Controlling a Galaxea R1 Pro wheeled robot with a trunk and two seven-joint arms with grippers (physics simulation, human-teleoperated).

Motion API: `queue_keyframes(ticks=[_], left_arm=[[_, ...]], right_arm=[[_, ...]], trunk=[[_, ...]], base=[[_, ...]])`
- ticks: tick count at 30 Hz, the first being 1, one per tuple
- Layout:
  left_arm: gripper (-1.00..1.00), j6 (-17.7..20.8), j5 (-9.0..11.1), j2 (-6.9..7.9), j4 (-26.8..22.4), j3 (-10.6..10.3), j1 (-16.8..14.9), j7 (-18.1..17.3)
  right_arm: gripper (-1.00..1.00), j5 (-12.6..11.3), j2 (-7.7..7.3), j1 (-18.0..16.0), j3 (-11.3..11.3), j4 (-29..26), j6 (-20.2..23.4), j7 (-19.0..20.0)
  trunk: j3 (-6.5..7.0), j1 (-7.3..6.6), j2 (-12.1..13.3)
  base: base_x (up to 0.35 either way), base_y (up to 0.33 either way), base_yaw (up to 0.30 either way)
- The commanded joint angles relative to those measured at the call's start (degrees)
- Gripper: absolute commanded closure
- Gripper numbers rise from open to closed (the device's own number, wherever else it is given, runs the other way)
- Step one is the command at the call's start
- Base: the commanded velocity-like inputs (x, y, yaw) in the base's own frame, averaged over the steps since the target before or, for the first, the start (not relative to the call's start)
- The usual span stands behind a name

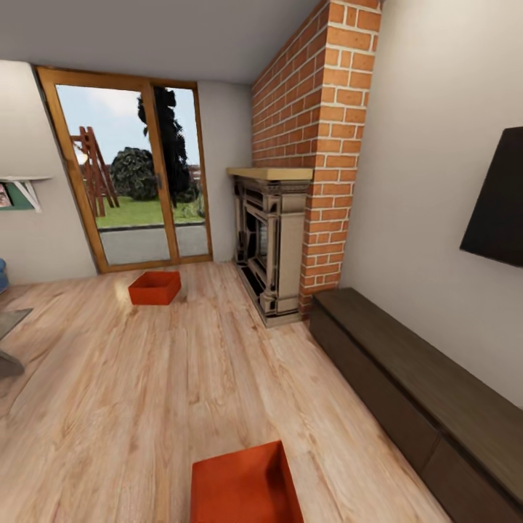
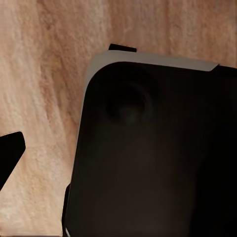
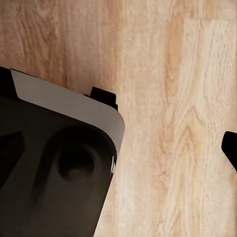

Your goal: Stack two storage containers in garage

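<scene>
Head view: living room, wood-plank floor (image 1: pixel 109 407). Near bin (image 1: pixel 243 485), red-orange, on the planks at the lower edge, partly cut off. Far bin (image 1: pixel 155 288), same kind, on the planks just before the glass doors (image 1: pixel 134 178), well apart from the first. Brick chimney (image 1: pixel 312 109) with fireplace (image 1: pixel 270 243) to the right; dark low cabinet (image 1: pixel 421 392) along the right wall. Wrist views: dark robot body over planks; whether either gripper is spread or closed cannot be told.

Brick chimney (image 1: pixel 312 131), wood-plank floor (image 1: pixel 145 378)
</scene>
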Motion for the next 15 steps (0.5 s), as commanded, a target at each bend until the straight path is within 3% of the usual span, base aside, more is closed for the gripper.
queue_keyframes(ticks=[1, 15], left_arm=[[-1.00, -0.13, 0.25, -0.01, 0.00, -0.04, -0.01, 0.06], [-1.00, -0.13, 0.26, -0.01, 0.00, -0.04, -0.01, 0.06]], right_arm=[[-1.00, -0.54, 0.02, -0.04, 0.49, 0.13, -0.30, -0.05], [-1.00, -0.56, 0.02, -0.04, 0.49, 0.13, -0.30, -0.05]], trunk=[[-0.08, 0.00, -0.03], [-0.46, 0.00, -0.03]], base=[[0.000, 0.000, 0.254], [0.000, 0.000, 0.254]])
